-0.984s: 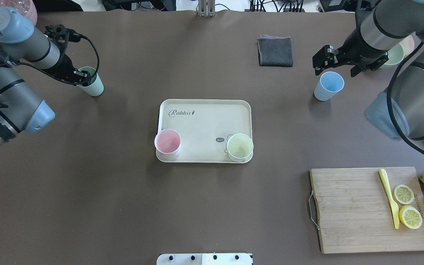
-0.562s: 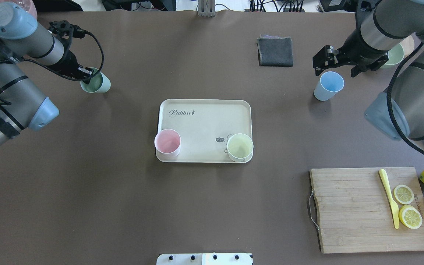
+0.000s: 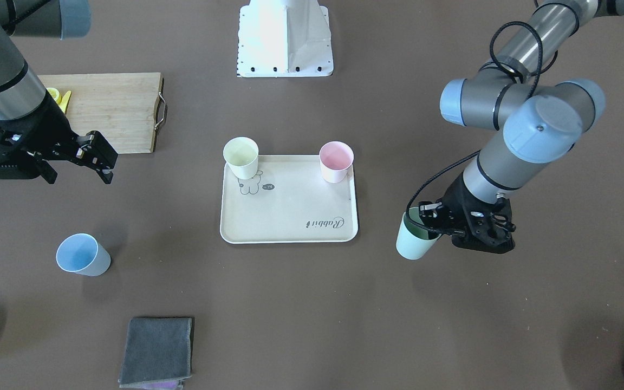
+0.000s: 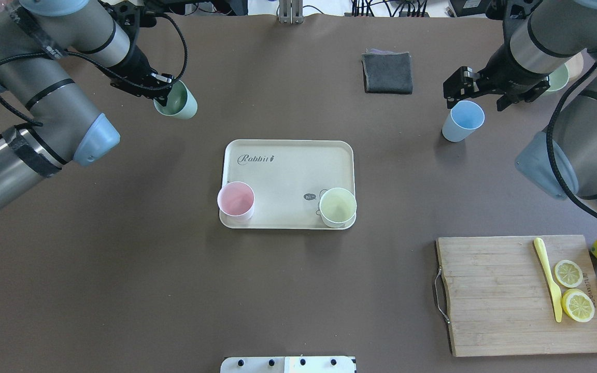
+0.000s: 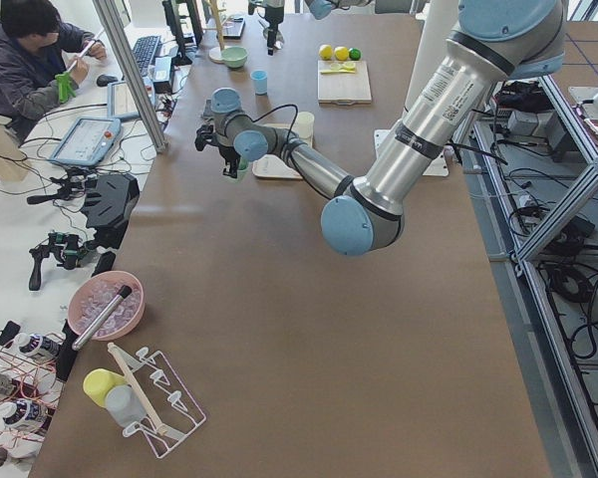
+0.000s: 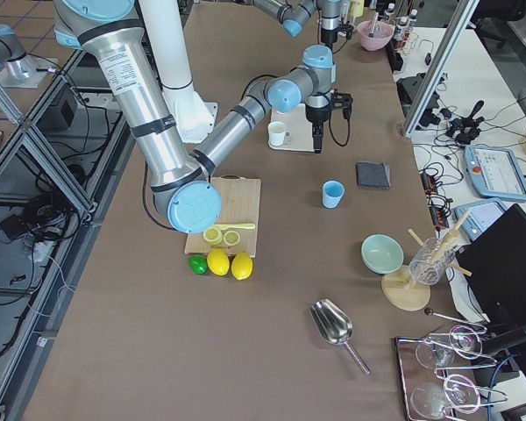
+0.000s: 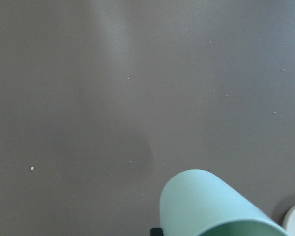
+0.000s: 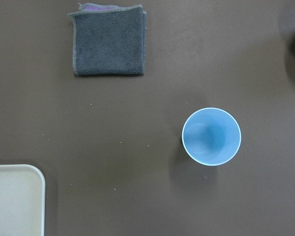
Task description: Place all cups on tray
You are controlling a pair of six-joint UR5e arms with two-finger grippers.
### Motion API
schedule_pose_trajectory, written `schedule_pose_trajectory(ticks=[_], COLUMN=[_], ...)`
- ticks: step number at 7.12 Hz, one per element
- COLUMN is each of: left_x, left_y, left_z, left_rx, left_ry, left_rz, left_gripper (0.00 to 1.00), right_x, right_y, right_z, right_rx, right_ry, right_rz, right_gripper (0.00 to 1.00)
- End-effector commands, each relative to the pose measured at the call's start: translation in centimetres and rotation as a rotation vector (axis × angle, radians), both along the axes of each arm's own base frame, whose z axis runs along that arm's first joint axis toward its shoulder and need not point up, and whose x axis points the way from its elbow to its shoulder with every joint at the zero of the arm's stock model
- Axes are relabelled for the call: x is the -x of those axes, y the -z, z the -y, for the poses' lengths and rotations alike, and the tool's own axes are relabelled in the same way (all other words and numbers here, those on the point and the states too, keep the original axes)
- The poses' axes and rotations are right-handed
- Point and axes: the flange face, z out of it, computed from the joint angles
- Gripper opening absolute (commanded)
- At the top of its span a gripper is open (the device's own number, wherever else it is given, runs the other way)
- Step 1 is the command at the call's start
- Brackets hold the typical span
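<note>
Left gripper lifting a mint green cup, right gripper waiting by a blue one.
My left gripper point(image 4: 165, 89) is clamped on the rim of the mint green plastic tumbler point(image 4: 184, 106), which hangs tilted above the brown table point(image 4: 122, 290), well apart from the flat cream rectangular tray point(image 4: 288, 160). The pink tumbler point(image 4: 236, 201) and pale yellow tumbler point(image 4: 338, 207) stand on that tray. I judge the cup light, stiff and smooth; a rim pinch suits it, though it may swivel. My right gripper point(image 4: 477, 90) hovers, fingers apart, just beside the upright light blue tumbler point(image 4: 463, 122). The front-facing view shows the rim grip; my left wrist camera shows the cup's wall and part of its rim. My right wrist camera alone shows the blue tumbler empty.
</note>
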Motion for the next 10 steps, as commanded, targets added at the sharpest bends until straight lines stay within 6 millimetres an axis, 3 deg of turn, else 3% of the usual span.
schedule_pose_trajectory(ticks=[1, 2, 4, 6, 8, 10], left_x=[-7.0, -9.1, -11.5, -12.6, -12.5, -12.2], left_y=[3.2, 3.7, 4.5, 4.6, 4.7, 5.7], left_z=[-3.7, -5.1, -6.5, -6.6, -6.7, -7.0], left_rx=[0.008, 0.026, 0.028, 0.017, 0.008, -0.001], left_ry=[0.013, 0.002, 0.009, 0.023, 0.017, 0.011], left_rz=[0.014, 0.011, 0.016, 0.032, 0.029, 0.011], left_gripper=[0.00, 0.00, 0.00, 0.00, 0.40, 0.39], right_x=[-0.1, -0.1, -0.1, 0.1, 0.0, 0.1], right_y=[-0.7, -1.0, -1.1, -1.3, -1.3, -1.3], right_z=[-0.1, -0.1, -0.1, -0.1, 0.0, -0.1], right_rx=[0.011, 0.015, 0.018, 0.022, 0.023, 0.025], right_ry=[-0.001, -0.001, -0.001, 0.000, -0.002, -0.003], right_rz=[-0.007, -0.009, -0.011, -0.013, -0.013, -0.013], right_gripper=[1.00, 1.00, 1.00, 1.00, 1.00, 1.00])
